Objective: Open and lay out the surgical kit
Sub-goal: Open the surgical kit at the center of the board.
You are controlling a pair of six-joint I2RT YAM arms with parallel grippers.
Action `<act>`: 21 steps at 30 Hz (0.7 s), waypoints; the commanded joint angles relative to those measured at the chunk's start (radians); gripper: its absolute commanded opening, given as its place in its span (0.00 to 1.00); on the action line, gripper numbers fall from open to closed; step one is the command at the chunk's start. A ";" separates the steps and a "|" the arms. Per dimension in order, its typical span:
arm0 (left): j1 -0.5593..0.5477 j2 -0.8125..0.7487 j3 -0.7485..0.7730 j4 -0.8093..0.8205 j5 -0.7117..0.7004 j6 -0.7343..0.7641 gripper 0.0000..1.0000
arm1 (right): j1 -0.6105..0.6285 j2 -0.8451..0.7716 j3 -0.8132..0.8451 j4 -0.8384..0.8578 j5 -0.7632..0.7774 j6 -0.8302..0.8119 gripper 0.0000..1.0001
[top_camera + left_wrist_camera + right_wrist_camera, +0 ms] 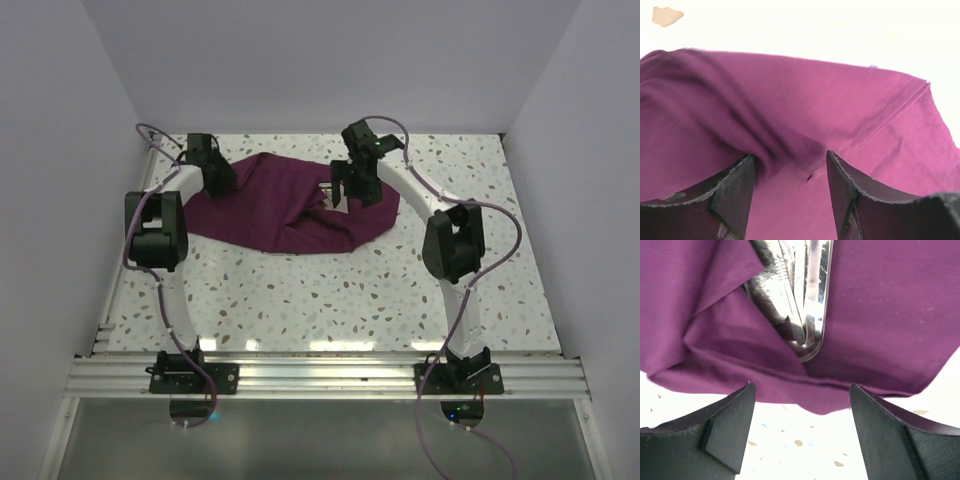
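Observation:
The maroon cloth wrap [290, 210] lies bunched at the back of the speckled table. It fills the left wrist view [805, 115] and the top of the right wrist view [880, 315]. A shiny steel tray [807, 295] shows through a gap in the folds, with steel instrument handles [790, 330] in it; a glint of it shows from above [328, 190]. My left gripper [220, 182] is open, low over the cloth's left end [790, 165]. My right gripper [345, 195] is open above the cloth's right part, its fingers [735, 425] over the cloth's edge and bare table.
The speckled table [330, 300] extends toward the near rail. White walls enclose the back and both sides. Cables loop beside each arm.

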 commanded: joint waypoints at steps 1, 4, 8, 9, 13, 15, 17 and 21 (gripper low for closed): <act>-0.006 0.055 0.097 0.049 -0.047 -0.040 0.61 | -0.005 -0.091 -0.016 -0.007 0.008 -0.032 0.79; -0.007 0.093 0.153 0.041 -0.073 -0.046 0.62 | -0.021 -0.097 -0.033 -0.005 0.005 -0.029 0.80; -0.006 0.162 0.281 0.020 -0.116 -0.042 0.62 | -0.044 -0.094 -0.041 -0.004 -0.009 -0.028 0.80; -0.003 0.179 0.311 0.009 -0.147 -0.042 0.62 | -0.056 -0.088 -0.038 -0.004 -0.016 -0.024 0.80; 0.028 0.236 0.414 0.004 -0.204 -0.094 0.63 | -0.076 -0.078 -0.022 -0.005 -0.029 -0.017 0.79; 0.059 0.224 0.404 0.047 -0.215 -0.138 0.65 | -0.082 -0.075 -0.015 -0.007 -0.030 -0.017 0.79; 0.083 0.192 0.386 0.128 -0.224 -0.155 0.70 | -0.084 -0.069 -0.010 -0.005 -0.030 -0.017 0.79; 0.115 0.147 0.404 0.217 -0.219 -0.158 1.00 | -0.085 -0.055 0.011 -0.002 -0.032 -0.020 0.79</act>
